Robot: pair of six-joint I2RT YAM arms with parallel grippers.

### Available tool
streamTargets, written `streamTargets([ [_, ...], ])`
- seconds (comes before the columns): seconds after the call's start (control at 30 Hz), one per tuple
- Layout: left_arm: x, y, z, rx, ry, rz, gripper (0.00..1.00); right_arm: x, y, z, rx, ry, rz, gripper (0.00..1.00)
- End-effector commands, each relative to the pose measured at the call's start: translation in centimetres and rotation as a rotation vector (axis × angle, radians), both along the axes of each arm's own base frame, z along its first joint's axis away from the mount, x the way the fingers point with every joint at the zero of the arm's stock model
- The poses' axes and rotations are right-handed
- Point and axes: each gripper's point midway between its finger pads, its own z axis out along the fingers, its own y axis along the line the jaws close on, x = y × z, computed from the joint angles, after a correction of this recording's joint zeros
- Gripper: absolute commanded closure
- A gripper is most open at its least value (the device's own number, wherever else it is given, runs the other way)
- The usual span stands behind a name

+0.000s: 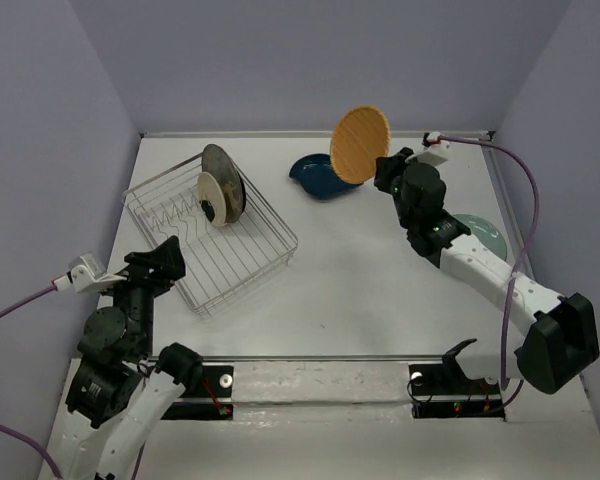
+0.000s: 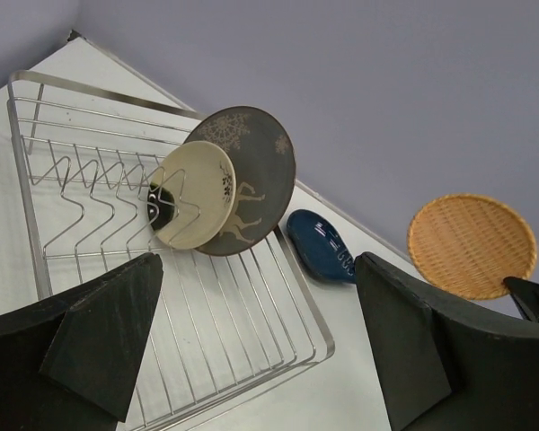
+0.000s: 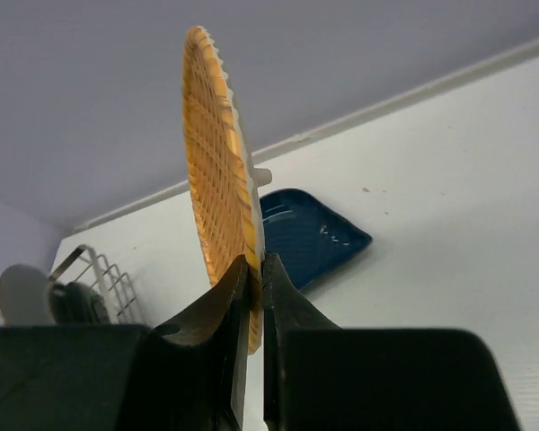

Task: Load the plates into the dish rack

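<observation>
Right pincer (image 3: 254, 274) clamps the orange plate (image 3: 217, 171) (upright, held by its lower rim); left pincer (image 2: 260, 259) gapes empty.

Silver rail (image 1: 320, 380), with a black mounting plate (image 1: 455, 392) at each end and bits of red wire showing.
Left arm (image 1: 130, 345), at the rail's left end: black motor housings, white link shells.
Right arm (image 1: 480, 265), at the rail's right end: same build, small green specks on its black housings.
Purple cable (image 1: 525, 200) runs from a white wrist block (image 1: 435, 150) on each arm.
Left fingers (image 2: 103, 350): matte black, broad wedges.
Right fingers (image 3: 198, 346): black, tapering thin.
</observation>
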Motion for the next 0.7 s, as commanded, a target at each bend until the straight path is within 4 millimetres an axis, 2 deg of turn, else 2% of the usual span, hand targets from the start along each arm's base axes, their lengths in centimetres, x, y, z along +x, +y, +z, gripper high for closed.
streamTargets([
  [0.0,0.5,0.2,0.5,0.008,-0.015,0.02,0.01,-2.3,4.4,9.3,-0.06,-0.218,0.023,0.93],
  [0.03,0.4,0.3,0.6,0.007,-0.017,0.025,0.01,-2.7,5.3,10.4,-0.083,-0.247,0.027,0.93],
  [0.07,0.4,0.3,0.6,0.007,-0.017,0.028,0.01,-3.4,8.4,10.2,-0.097,-0.246,0.088,0.93],
  [0.1,0.4,0.4,0.5,0.006,-0.016,0.032,0.01,-3.7,9.6,11.9,-0.1,-0.274,0.106,0.93],
  [0.13,0.4,0.5,0.5,0.006,-0.014,0.037,0.01,-4.0,11.0,12.6,-0.097,-0.292,0.131,0.93],
  [0.17,0.4,0.6,0.5,0.005,-0.016,0.043,0.01,-4.3,12.4,13.0,-0.1,-0.302,0.156,0.93],
  [0.2,0.3,0.8,0.6,0.003,-0.017,0.049,0.01,-4.1,14.5,12.3,-0.123,-0.295,0.182,0.93],
  [0.23,0.3,0.9,0.5,0.001,-0.016,0.055,0.01,-5.0,16.7,12.7,-0.128,-0.306,0.22,0.93],
  [0.3,0.2,1.1,0.6,-0.004,-0.018,0.066,0.01,-4.5,20.1,12.9,-0.165,-0.311,0.248,0.93],
  [0.33,0.1,1.2,0.6,-0.005,-0.018,0.069,0.01,-5.3,22.3,13.0,-0.195,-0.317,0.277,0.93],
  [0.37,0.0,1.3,0.7,-0.011,-0.023,0.076,0.01,-5.5,23.3,15.1,-0.183,-0.349,0.272,0.93],
  [0.4,0.0,1.5,0.8,-0.015,-0.027,0.081,0.01,-5.6,24.6,15.2,-0.202,-0.352,0.272,0.93],
  [0.43,-0.1,1.5,0.8,-0.015,-0.025,0.085,0.01,-5.0,26.6,13.1,-0.272,-0.331,0.269,0.93],
  [0.47,-0.2,1.7,0.9,-0.019,-0.031,0.091,0.01,-5.9,28.2,15.1,-0.258,-0.366,0.277,0.93],
  [0.5,-0.2,1.8,0.9,-0.023,-0.031,0.096,0.01,-5.9,29.3,14.9,-0.27,-0.369,0.28,0.93],
  [0.53,-0.3,2.0,1.0,-0.027,-0.033,0.103,0.01,-5.7,31.6,12.6,-0.326,-0.35,0.297,0.93],
  [0.57,-0.4,2.1,1.0,-0.028,-0.034,0.106,0.01,-5.9,32.4,14.2,-0.302,-0.374,0.291,0.93],
  [0.6,-0.5,2.2,1.0,-0.031,-0.033,0.113,0.01,-5.5,33.0,13.8,-0.321,-0.371,0.285,0.93],
  [0.63,-0.5,2.3,1.0,-0.033,-0.033,0.116,0.01,-5.7,34.1,13.3,-0.333,-0.367,0.298,0.93],
  [0.67,-0.6,2.4,1.0,-0.038,-0.036,0.119,0.01,-5.0,35.6,11.0,-0.369,-0.344,0.306,0.93],
])
